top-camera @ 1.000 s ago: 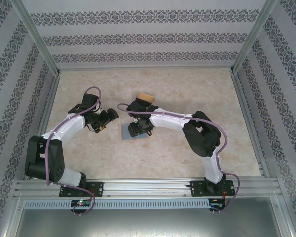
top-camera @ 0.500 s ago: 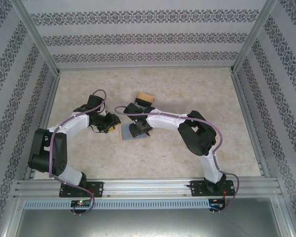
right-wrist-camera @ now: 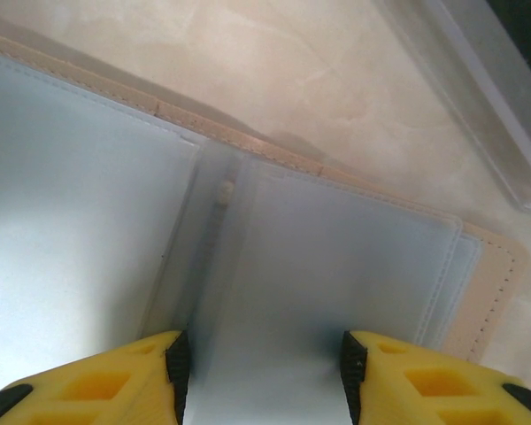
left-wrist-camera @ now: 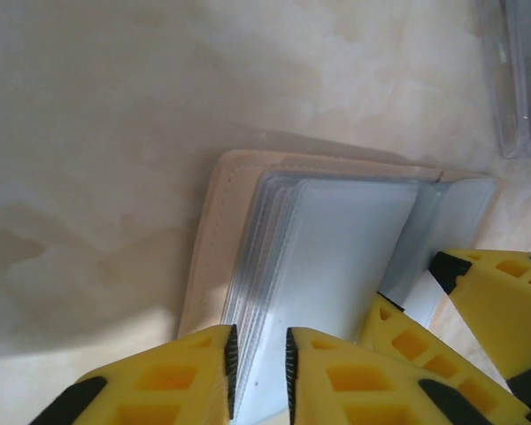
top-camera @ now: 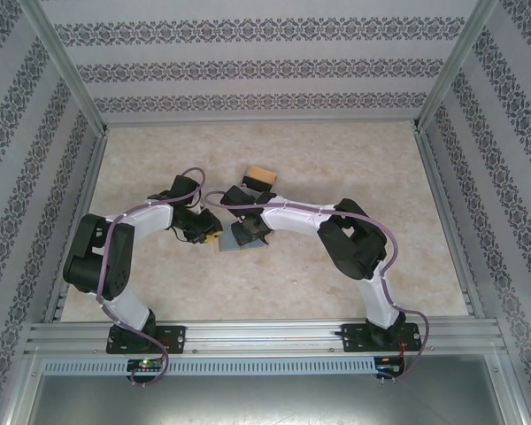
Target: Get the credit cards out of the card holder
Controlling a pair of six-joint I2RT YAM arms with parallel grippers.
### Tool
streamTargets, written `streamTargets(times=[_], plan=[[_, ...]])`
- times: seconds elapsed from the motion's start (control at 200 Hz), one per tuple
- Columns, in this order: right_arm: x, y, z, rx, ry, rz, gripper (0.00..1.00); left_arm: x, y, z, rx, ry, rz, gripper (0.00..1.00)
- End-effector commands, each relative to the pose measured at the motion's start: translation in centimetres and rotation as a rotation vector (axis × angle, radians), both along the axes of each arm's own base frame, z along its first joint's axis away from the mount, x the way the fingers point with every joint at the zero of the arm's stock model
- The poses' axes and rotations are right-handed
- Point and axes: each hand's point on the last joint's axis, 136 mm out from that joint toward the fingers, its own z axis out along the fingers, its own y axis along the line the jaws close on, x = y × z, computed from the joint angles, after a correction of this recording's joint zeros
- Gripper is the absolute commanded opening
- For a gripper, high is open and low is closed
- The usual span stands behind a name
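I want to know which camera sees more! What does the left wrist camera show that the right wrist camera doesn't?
Left wrist adds: the left tool partly open over the stacked sleeve edges. Right wrist adds: the middle fold between two flat pages. Both share: the tan-edged card booklet, the open right tool, the clear case, the table.

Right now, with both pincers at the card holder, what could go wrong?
1. The left pincer may nip several sleeves of the card holder at once, so a pull may lift the whole holder rather than one card.
2. The right pincer stands open over one sleeve; if it does not press down, the holder may slide.
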Motion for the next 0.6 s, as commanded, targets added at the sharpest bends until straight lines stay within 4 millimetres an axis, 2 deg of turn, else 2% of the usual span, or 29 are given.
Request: streamTargets(times=[0.0,0.28,0.595], plan=[[-1.55,-2.18,-3.93,-0.073,0.102,-0.028,0.49,0.94,-0.92,0.45,-0.02,-0.032,-0.014,0.2],[-1.61,-2.36,-4.05,-0.06,0.119,-0.039,0.48,0.98,-0.87,-0.39,-0.013,-0.016,-0.011,0.23],[-1.72,-2.19,-4.2,-0.048,0.134,-0.038,0.46,1.16,-1.59,-0.15,-0.051,-0.025,-0.024,0.18]])
